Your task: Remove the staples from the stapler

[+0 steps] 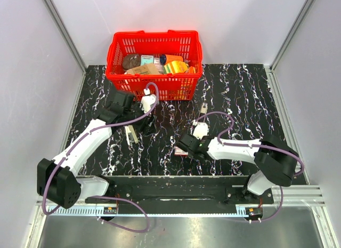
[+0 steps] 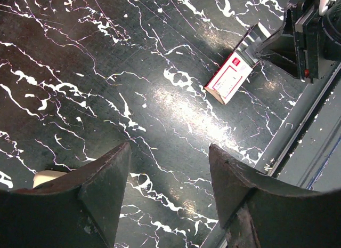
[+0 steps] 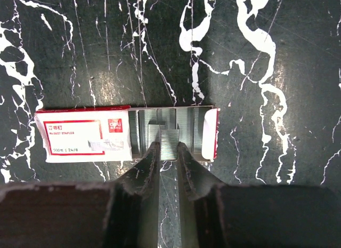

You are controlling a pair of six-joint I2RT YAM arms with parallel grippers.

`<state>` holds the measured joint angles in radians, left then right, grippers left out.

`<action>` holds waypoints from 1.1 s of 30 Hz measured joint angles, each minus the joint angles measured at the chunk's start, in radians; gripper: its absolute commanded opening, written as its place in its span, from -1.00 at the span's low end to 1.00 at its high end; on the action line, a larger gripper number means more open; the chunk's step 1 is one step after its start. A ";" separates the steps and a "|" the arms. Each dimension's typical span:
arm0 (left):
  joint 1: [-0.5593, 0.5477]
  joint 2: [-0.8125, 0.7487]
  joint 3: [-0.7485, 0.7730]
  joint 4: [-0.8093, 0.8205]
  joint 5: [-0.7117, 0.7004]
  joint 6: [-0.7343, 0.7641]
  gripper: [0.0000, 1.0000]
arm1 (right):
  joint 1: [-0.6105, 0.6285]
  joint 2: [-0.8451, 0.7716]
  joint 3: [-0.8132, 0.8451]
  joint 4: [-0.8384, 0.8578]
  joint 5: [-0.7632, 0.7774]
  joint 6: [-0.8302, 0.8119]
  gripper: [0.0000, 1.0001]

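Black marble-patterned tabletop (image 1: 240,98) lies under both of your arms, with a red basket (image 1: 176,87) of mixed goods at its far edge.

Your right gripper (image 3: 169,144) is down over a small red-and-white box (image 3: 80,136) whose tray is slid out. Its fingers are drawn in to a narrow gap. They pinch a short strip of staples (image 3: 169,135) that rests on the rows packed in the tray.

Your left gripper (image 2: 169,146) hangs well above the table on the left side. Its fingers are spread well apart and grip nothing, and only the marbled surface shows between them. A cream stick (image 2: 45,177) lies just beside the left finger, outside the gap. From that wrist camera you can see the box and your right gripper across the table, well apart from the left fingers.

What looks like the stapler (image 1: 203,108) lies flat on the table as a slim dark bar with pale parts. It sits between the basket and your right arm, near the basket's right corner, and neither gripper touches it. From above it is too small for you to tell whether it is open or closed.
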<state>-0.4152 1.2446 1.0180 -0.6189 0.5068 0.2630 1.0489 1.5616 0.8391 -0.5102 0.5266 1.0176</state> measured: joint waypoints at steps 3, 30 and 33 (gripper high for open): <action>-0.001 0.000 -0.006 0.001 0.000 0.000 0.28 | -0.002 -0.008 0.000 -0.012 0.007 0.000 -0.68; -0.010 -0.013 -0.014 0.000 -0.003 0.000 0.28 | -0.002 0.005 0.010 -0.053 0.011 0.000 -0.61; -0.011 -0.013 -0.014 0.000 -0.003 0.000 0.27 | -0.002 0.008 0.013 -0.053 0.011 0.000 -0.42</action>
<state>-0.4259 1.2316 1.0035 -0.6189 0.5034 0.2630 1.0466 1.5696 0.8516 -0.5636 0.5377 1.0176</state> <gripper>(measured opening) 0.638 0.217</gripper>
